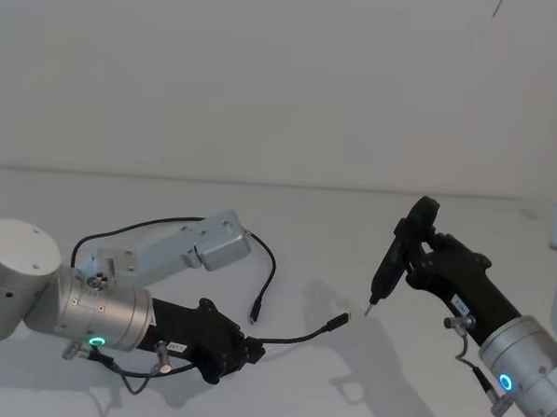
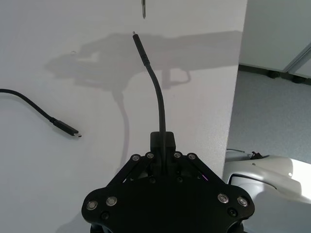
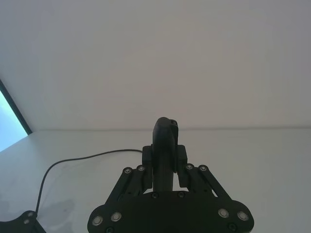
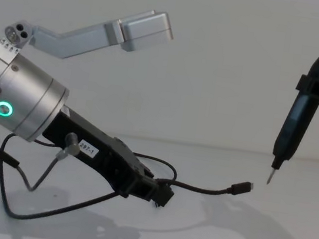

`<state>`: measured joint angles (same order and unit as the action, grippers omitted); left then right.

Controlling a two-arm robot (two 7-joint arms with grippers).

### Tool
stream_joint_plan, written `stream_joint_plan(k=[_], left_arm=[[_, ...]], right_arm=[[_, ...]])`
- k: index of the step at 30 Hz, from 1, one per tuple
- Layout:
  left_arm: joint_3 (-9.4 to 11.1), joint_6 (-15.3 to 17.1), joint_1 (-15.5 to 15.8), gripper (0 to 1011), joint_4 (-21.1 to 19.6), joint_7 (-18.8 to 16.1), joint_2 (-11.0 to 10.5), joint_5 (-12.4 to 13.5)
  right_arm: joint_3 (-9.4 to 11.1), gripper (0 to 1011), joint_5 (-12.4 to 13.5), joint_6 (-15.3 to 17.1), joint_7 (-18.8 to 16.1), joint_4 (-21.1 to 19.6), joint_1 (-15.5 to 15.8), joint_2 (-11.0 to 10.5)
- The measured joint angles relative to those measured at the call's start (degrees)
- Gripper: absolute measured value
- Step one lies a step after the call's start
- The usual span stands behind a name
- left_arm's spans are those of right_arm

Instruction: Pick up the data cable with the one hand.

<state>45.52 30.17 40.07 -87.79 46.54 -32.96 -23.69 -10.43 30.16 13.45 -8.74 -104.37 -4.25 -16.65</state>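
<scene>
A white table (image 1: 352, 240) bears the data cable's (image 1: 271, 274) free end.

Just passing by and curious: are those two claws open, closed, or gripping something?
Left gripper: closed on the data cable, near one plug.
Right gripper: closed on a slim black pen-shaped tool.

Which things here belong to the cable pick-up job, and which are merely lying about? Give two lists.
Belonging to the job: data cable; left gripper, shut on the cable near one plug.
Not part of it: pen-shaped tool, held in the air by the right gripper; table.
</scene>
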Motion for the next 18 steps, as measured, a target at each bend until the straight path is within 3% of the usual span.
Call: stream_joint_plan(k=[18], left_arm=[[-0.1,-0.3,-0.1,40,-0.3,0.2,-0.4,-0.1]], right_arm=[[-1.3,279,1.3,-0.6,-0.7,1.7,-0.6,-0.1]])
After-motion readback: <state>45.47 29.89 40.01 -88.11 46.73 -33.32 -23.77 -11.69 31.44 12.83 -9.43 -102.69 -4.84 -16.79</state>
